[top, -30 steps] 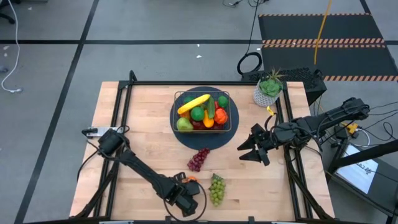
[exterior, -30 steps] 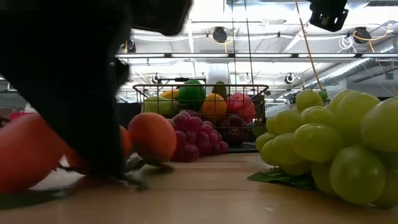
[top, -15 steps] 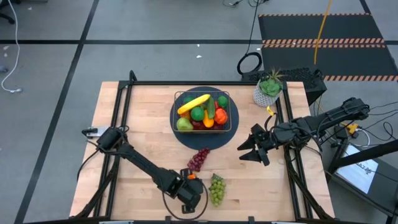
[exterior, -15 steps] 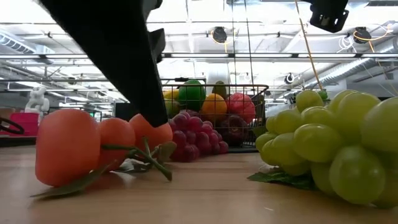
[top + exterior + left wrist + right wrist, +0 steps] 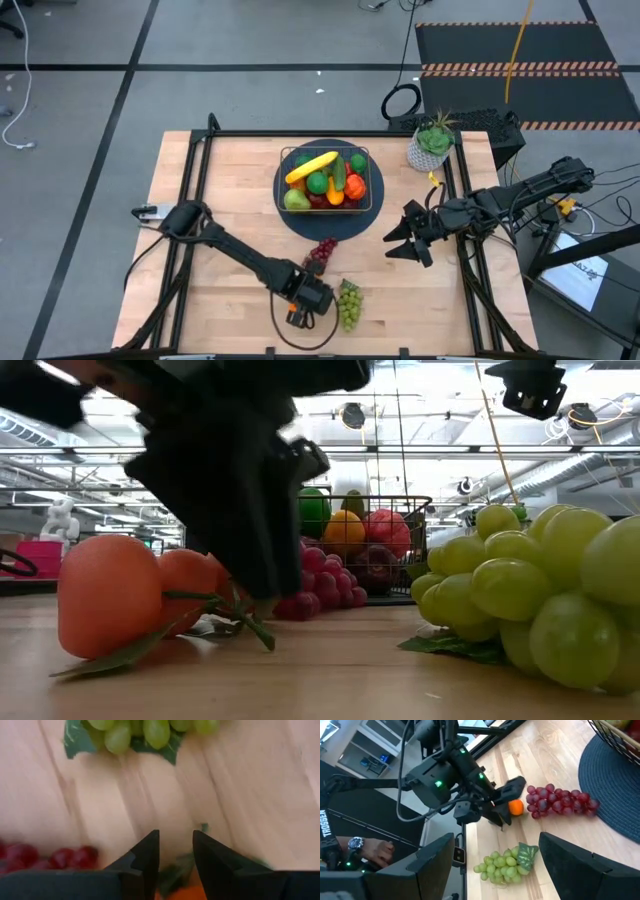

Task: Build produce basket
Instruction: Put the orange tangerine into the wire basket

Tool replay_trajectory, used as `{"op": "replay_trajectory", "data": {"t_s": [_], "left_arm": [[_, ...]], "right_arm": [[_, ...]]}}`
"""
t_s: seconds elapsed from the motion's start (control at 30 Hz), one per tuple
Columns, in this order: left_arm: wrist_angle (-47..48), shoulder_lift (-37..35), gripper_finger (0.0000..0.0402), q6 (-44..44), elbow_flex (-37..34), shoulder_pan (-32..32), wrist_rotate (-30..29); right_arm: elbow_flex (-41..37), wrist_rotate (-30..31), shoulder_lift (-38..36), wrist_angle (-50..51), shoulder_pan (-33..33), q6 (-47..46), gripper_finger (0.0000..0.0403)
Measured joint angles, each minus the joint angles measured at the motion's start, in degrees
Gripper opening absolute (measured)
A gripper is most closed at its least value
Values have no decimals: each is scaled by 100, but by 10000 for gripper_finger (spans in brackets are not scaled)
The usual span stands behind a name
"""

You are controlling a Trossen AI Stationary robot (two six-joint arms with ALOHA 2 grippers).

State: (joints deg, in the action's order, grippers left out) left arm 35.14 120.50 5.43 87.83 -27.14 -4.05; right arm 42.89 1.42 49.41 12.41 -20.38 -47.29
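The wire basket point(image 5: 325, 149) stands on a round dark mat point(image 5: 330, 230) at the table's far middle, filled with a banana, limes, peppers and other produce. Purple grapes point(image 5: 320, 255) lie at the mat's near edge, and green grapes point(image 5: 348, 303) lie nearer the table's front. A small cluster of leafy oranges point(image 5: 110, 595) lies on the table beside them. My left gripper point(image 5: 176, 845) hangs low over the oranges, its fingers a narrow gap apart, with their leaves point(image 5: 172, 875) between. My right gripper point(image 5: 392, 243) waits open to the right of the mat. My left gripper comes slanting down over the far end of the orange cluster point(image 5: 516, 807), one finger on either side of the leaves. The oranges rest on the table. Whether the fingers touch the fruit or the leaves, I cannot tell.
A potted plant point(image 5: 432, 143) stands at the far right corner. Bare wood lies left of the mat and along the table's left half. A person's hand point(image 5: 370, 851) shows beyond the table in the right wrist view.
My left gripper has gone from near the table's front edge toward the far edge and a little right, toward the purple grapes, and has turned about over the oranges. The oranges have lain still on the table for the last half second.
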Motion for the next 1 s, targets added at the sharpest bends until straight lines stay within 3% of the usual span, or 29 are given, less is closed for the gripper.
{"op": "replay_trajectory", "data": {"t_s": [0.13, 0.3, 1.0], "left_arm": [[-233, 65, 118, -199, -116, 143, 551], [-193, 64, 118, -190, -98, 202, 819], [170, -166, 117, -214, 40, 16, 923]], "right_arm": [[0, 105, -2, 6, 2, 0, 283], [0, 175, -1, -7, 2, -96, 283], [-208, 310, 0, -130, 4, -560, 283]]}}
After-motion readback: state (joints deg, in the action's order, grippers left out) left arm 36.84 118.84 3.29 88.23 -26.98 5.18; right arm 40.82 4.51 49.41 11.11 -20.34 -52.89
